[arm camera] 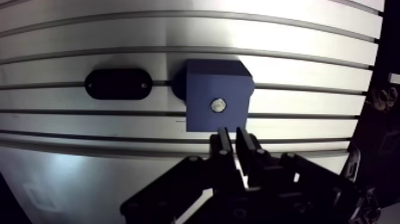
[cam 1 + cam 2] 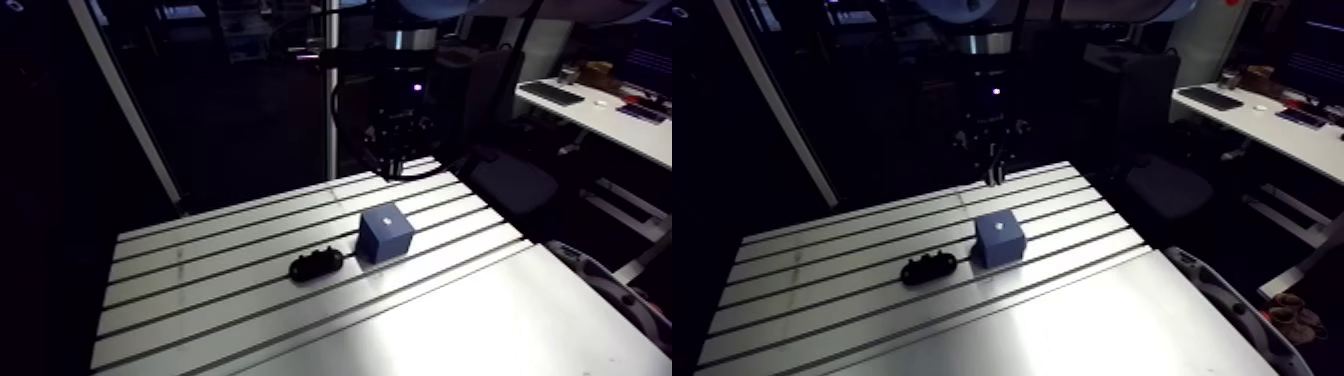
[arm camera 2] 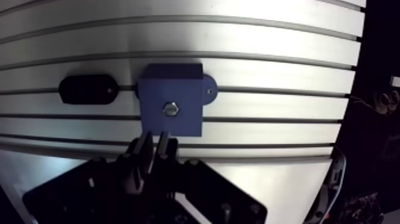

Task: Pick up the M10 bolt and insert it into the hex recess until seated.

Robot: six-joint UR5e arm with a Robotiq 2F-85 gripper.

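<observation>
The gripper (image 1: 233, 138) hangs clear of the surface (image 1: 89, 36), touching nothing. In the wrist view its two fingers (image 1: 223, 143) stand close together with only a thin gap between them, and they hold nothing.

Just ahead of the fingertips and lower down sits the blue block (image 1: 205, 83), resting on the surface across one of its slots. The bolt (image 1: 218, 105) is in the block's top face. Only its bright hex head shows, set in the recess near the middle of that face, directly ahead of the gripper and apart from it.

Beyond the block, off to one side of the gripper's line, a black oval plate (image 1: 118, 83) lies flat on the surface, near the block but not touching it.
</observation>
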